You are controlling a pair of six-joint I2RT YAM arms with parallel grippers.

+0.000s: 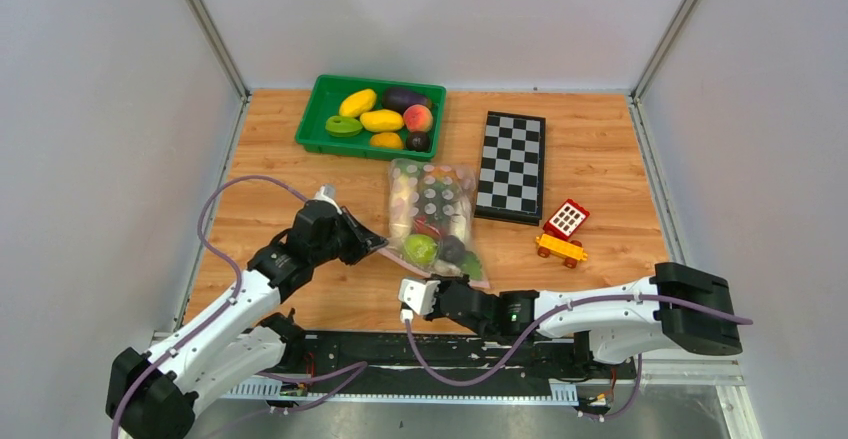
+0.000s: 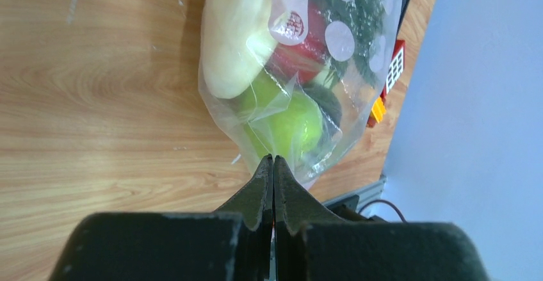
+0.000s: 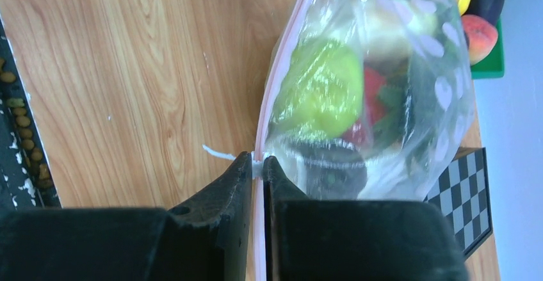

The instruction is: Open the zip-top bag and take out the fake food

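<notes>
The zip-top bag (image 1: 435,194) lies mid-table, clear with pale dots, and the fake food is inside it. A green pear (image 2: 291,124) sits near the zip end, with a long white radish (image 2: 234,31) and a red apple (image 2: 304,54) behind it. My left gripper (image 2: 273,159) is shut on the plastic at the bag's near left corner (image 1: 380,244). My right gripper (image 3: 257,160) is shut on the pink zip strip (image 3: 282,57), with a small white piece between its tips. In the top view the right gripper (image 1: 425,284) sits at the bag's near edge.
A green tray (image 1: 320,94) of yellow fruits, an eggplant and a peach stands behind the bag. A chessboard (image 1: 512,164) lies to the bag's right, and a red-yellow toy car (image 1: 563,231) sits below it. Grey walls close in the table on both sides.
</notes>
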